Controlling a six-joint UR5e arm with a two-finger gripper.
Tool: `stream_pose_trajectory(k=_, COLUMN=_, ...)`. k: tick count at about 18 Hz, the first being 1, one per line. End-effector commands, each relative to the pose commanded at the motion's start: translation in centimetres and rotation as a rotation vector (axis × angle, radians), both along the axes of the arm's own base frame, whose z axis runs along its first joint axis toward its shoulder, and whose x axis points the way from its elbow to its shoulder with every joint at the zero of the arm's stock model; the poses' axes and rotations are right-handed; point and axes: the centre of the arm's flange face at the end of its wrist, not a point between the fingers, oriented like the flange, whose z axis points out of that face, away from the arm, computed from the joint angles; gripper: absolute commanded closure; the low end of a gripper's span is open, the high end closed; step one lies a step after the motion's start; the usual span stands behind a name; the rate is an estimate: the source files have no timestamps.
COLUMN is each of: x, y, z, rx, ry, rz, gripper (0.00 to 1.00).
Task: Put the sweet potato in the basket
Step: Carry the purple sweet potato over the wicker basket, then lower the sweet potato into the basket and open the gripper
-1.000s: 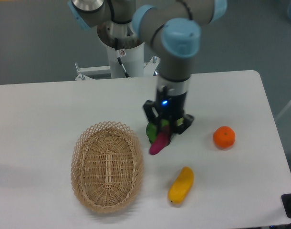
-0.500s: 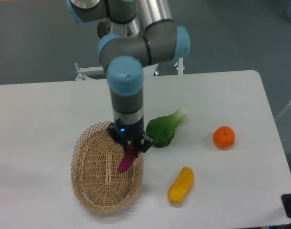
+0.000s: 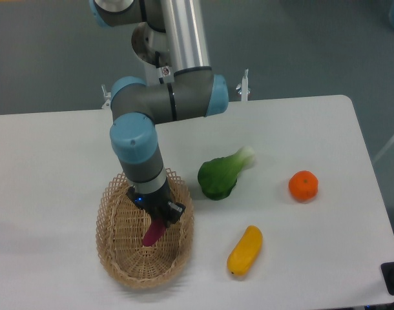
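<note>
White table (image 3: 61,148) carries all items. Arm reaches down over oval wicker basket (image 3: 113,258). Gripper (image 3: 155,221) inside basket opening, fingers clamped on upper end of sweet potato (image 3: 152,233), which hangs tilted within basket. Green leafy vegetable (image 3: 221,174) right of basket; yellow fruit (image 3: 245,250) below it; orange (image 3: 303,185) farther right.

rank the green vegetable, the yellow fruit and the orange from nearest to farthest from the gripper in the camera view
From the gripper, over the basket:
1. Green vegetable, up and to the image right.
2. Yellow fruit, lower right; only slightly farther.
3. Orange, far right of the table.
</note>
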Motion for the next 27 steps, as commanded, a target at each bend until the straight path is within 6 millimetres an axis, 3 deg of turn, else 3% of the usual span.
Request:
stream_pose_trajectory(k=7, x=2.9, y=1.1, z=-2.1, rx=-0.035, ry=-0.013, rz=-0.087, gripper=0.66)
stream_pose_trajectory(k=12, x=3.5, y=0.9, z=-2.7, rx=-0.049, ry=-0.020, rz=-0.094, gripper=0.65)
stream_pose_trajectory(k=15, x=3.5, y=0.9, z=-2.7, rx=-0.046, ry=-0.020, rz=-0.093, gripper=0.53)
stream_pose_trajectory(k=18, x=3.3, y=1.1, z=-2.3, rx=-0.042, ry=-0.010, rz=-0.095, gripper=0.01)
stream_pose_trajectory(k=25, x=2.7, y=1.4, z=1.0, rx=0.003, ry=0.023, rz=-0.079, gripper=0.00)
stream_pose_trajectory(k=27, x=1.3, y=0.8, z=3.6, rx=0.036, ry=0.049, rz=-0.064, gripper=0.00)
